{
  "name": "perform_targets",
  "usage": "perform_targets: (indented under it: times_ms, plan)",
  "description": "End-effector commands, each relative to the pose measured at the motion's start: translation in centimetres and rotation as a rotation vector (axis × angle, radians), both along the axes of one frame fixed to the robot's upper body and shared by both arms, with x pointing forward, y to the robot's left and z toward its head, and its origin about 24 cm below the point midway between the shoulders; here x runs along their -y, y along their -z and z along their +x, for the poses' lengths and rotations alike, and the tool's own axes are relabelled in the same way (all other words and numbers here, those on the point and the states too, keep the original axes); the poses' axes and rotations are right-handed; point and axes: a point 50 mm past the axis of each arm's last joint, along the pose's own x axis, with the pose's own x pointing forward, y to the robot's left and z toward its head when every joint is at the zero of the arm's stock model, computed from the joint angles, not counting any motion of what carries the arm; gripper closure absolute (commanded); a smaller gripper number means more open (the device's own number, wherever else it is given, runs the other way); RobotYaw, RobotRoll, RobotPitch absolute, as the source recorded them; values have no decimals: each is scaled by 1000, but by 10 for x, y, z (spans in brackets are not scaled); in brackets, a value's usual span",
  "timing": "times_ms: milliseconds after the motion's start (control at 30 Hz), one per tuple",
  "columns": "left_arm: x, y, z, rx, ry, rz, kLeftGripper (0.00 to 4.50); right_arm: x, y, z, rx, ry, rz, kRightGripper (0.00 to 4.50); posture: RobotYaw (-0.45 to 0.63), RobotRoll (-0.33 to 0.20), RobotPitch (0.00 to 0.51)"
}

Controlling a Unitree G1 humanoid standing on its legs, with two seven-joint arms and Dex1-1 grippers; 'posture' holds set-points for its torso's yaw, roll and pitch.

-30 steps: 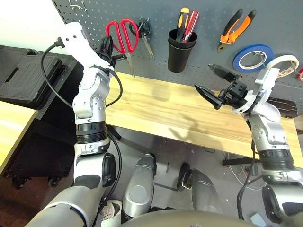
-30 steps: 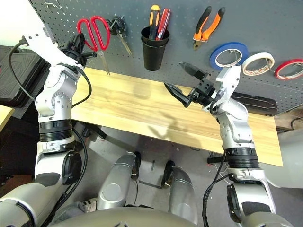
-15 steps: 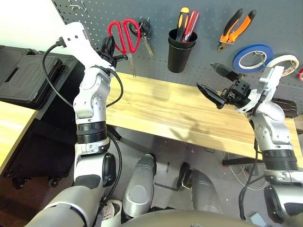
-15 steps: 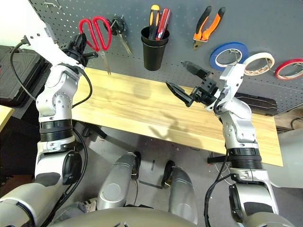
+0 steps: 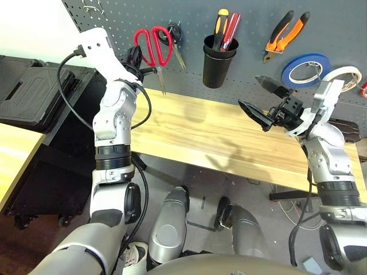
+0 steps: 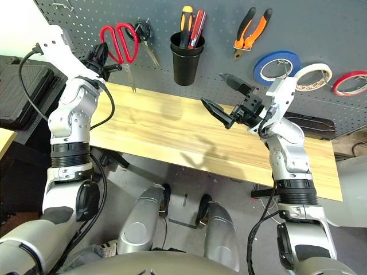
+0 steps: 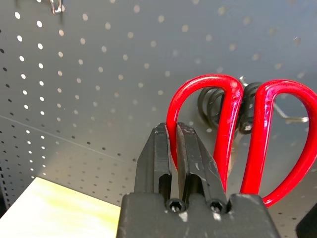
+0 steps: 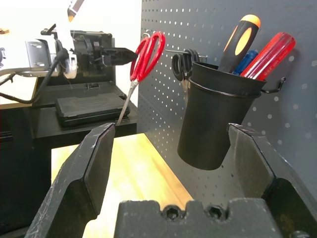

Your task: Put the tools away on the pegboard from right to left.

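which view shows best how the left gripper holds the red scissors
The left wrist view: the left gripper is shut on one loop of the red-handled scissors, seen close against the pegboard. Both eye views show it from farther off; the right wrist view shows it side-on.

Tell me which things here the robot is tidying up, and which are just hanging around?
For the job:
red-handled scissors, held in the left fingers
orange-and-black pliers
white tape roll
black-and-orange screwdriver
pegboard

Just hanging around:
blue tape roll
black-handled scissors
red screwdriver
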Motion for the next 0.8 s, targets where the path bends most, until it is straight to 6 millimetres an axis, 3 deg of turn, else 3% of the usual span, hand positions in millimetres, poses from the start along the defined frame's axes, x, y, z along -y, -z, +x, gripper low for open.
perform_targets:
  times_ms: [33,600,800]
  plan:
    - [-1,-2,6,1,-5,19,4475,1,-1,-1,15,13,-3,0,260,0,203]
    - [-4,6,33,-56,-31,58,4475,-6,0,-4,25,9,13,0,226,0,194]
    - [-2,17,35,-76,-25,83,2537,-9,1,-5,21,9,17,0,227,0,193]
